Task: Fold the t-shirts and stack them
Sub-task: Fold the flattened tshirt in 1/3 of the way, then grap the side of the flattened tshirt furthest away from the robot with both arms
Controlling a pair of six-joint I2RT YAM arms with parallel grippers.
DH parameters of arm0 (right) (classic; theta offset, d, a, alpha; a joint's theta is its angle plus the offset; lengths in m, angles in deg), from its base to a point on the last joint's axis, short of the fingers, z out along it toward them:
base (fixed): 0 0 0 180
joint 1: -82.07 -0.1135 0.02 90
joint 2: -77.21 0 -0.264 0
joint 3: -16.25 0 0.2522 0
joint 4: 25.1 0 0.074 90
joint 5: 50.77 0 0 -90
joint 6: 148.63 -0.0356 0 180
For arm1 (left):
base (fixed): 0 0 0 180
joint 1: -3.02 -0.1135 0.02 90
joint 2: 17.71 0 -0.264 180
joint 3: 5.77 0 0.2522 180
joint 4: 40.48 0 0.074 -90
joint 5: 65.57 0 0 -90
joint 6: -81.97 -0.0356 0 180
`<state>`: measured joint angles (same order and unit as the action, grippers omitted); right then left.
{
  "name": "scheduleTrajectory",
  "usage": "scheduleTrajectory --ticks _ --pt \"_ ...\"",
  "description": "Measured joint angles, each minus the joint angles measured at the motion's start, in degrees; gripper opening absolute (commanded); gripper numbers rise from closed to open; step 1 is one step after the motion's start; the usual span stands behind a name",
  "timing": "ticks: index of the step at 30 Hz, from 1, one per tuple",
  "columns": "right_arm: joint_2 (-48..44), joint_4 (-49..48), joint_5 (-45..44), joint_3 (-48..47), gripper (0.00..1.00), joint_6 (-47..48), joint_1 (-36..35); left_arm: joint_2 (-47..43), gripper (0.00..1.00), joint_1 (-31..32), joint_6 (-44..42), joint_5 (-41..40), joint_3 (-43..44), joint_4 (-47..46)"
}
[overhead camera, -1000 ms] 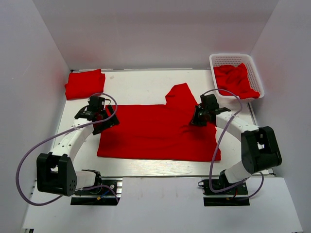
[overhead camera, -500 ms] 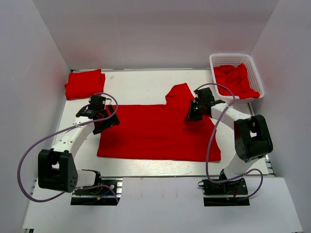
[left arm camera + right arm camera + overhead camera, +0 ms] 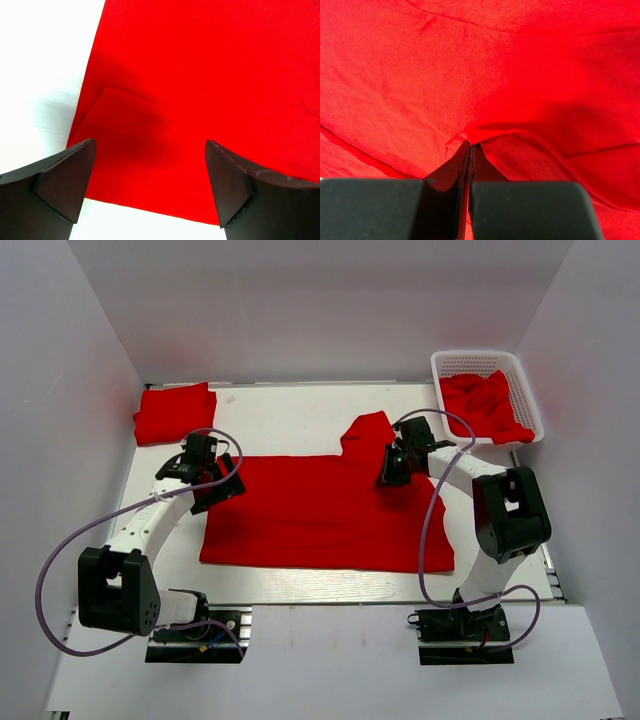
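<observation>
One t-shirt (image 3: 320,520) pinched by R end effector (image 3: 470,149), L end effector (image 3: 150,187) above.

The left arm (image 3: 148,528) and the right arm (image 3: 468,483) are both made of white tubes with chunky black joints, a thin purple cable (image 3: 40,585), a flat black base (image 3: 196,645) and dark pointy fingers (image 3: 62,182).

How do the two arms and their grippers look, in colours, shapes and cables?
The left arm and right arm have white links and bulky black joints, on black base plates. A thin lilac cable loops along each. The left gripper and right gripper have dark, wedge-shaped fingers. No markings are visible.
</observation>
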<state>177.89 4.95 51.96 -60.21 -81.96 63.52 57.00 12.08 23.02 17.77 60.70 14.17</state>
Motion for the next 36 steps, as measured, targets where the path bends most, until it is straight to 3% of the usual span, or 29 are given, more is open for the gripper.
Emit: scheduleTrajectory --ticks 2,6,11,15,16,18,20,21,27,36 --pt "0.5 0.0 0.2 -0.3 0.0 0.0 -0.3 0.0 1.0 0.0 0.0 0.0 0.2 0.0" --pt "1.4 0.1 0.3 -1.0 0.12 0.0 -0.7 0.4 1.0 0.0 0.0 0.0 0.3 0.0" --pt "1.8 0.2 0.3 -2.3 0.14 0.2 -1.1 1.4 1.0 0.0 0.0 0.0 0.5 0.1" --pt "2.3 0.3 0.3 -4.4 0.24 0.5 -1.4 1.8 1.0 0.0 0.0 0.0 0.8 0.1" --pt "2.6 0.4 0.3 -5.2 0.36 0.7 -1.4 1.9 1.0 0.0 0.0 0.0 0.9 0.1" --pt "3.2 0.3 0.3 -6.4 0.47 0.9 -1.4 2.3 1.0 0.0 0.0 0.0 1.4 0.2" --pt "3.7 0.6 0.3 -7.3 0.81 1.2 -1.4 2.7 1.0 0.0 0.0 -0.1 2.1 0.2" --pt "3.9 0.8 0.3 -7.8 0.9 1.6 -1.4 2.9 1.0 0.0 0.1 -0.2 2.4 0.1" --pt "5.1 2.7 0.0 -12.3 0.9 2.0 -1.5 5.9 1.0 0.0 0.7 -1.4 6.3 0.8" --pt "11.4 4.5 -7.0 -27.6 0.9 0.7 -1.4 19.5 1.0 -1.0 2.4 -5.2 20.6 0.9"
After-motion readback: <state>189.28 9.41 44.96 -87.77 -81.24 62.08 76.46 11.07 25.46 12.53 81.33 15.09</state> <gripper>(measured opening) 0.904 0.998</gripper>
